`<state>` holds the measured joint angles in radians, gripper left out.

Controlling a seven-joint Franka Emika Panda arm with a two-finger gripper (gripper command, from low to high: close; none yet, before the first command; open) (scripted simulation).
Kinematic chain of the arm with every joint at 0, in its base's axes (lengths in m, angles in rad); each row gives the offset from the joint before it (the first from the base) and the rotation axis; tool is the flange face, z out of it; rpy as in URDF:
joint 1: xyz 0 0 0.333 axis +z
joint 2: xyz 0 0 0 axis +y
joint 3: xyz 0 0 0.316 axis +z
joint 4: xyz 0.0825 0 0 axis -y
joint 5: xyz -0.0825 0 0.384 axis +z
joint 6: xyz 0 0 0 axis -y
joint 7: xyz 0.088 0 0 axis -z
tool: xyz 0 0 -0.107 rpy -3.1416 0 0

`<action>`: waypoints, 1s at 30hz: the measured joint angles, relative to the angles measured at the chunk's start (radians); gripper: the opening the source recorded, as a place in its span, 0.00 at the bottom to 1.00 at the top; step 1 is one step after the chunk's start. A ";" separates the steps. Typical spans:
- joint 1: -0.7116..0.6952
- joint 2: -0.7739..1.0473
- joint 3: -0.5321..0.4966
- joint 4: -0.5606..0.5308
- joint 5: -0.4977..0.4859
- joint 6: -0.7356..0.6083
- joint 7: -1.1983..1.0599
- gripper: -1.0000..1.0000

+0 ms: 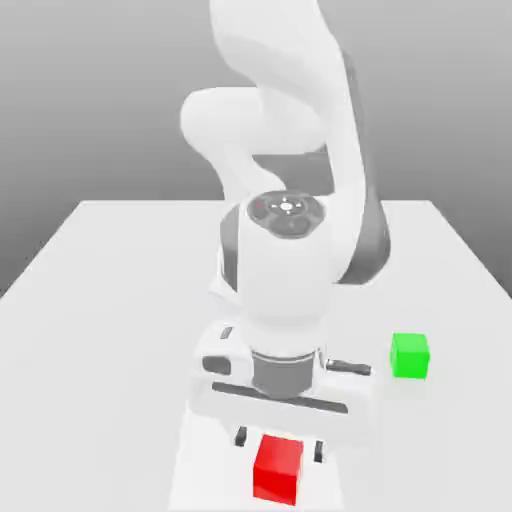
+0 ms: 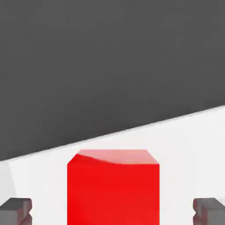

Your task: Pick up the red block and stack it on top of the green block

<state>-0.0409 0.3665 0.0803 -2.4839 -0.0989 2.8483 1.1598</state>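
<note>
the white arm (image 1: 285, 150) bends down over the white table (image 1: 90, 330), its wrist pointing at the table top. the gripper (image 1: 279, 444) hangs low near the front edge of the table in the exterior view, at about 6 o'clock from the arm's wrist. its two dark fingers (image 1: 240, 436) are spread wide, one on each side of the red block (image 1: 278, 468), with a gap showing between each finger and the block, so nothing is pinched.

the red block sits flat on the table between the fingers, slightly nearer the camera than the fingertips in the exterior view. in the hand view the red block (image 2: 113, 189) stands midway between the two grey fingertips (image 2: 16, 210), apart from both, with the gripper (image 2: 113, 211) centred on it and the white table (image 2: 184, 140) stretching behind it to a dark background.

the green block (image 1: 409, 355) rests on the table at about 2 o'clock from the red block in the exterior view, well apart from it and just off the gripper body's side. nothing lies on top of it.
</note>
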 joint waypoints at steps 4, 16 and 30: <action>0.000 0.000 0.000 0.000 -0.001 0.001 0.001 0.00; 0.076 -0.282 0.120 -0.105 0.147 -0.167 0.130 0.00; 0.396 -0.618 0.410 -0.416 0.361 -0.183 0.878 0.00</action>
<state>0.3552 -0.2517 0.4903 -2.9000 0.2624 2.6658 2.0383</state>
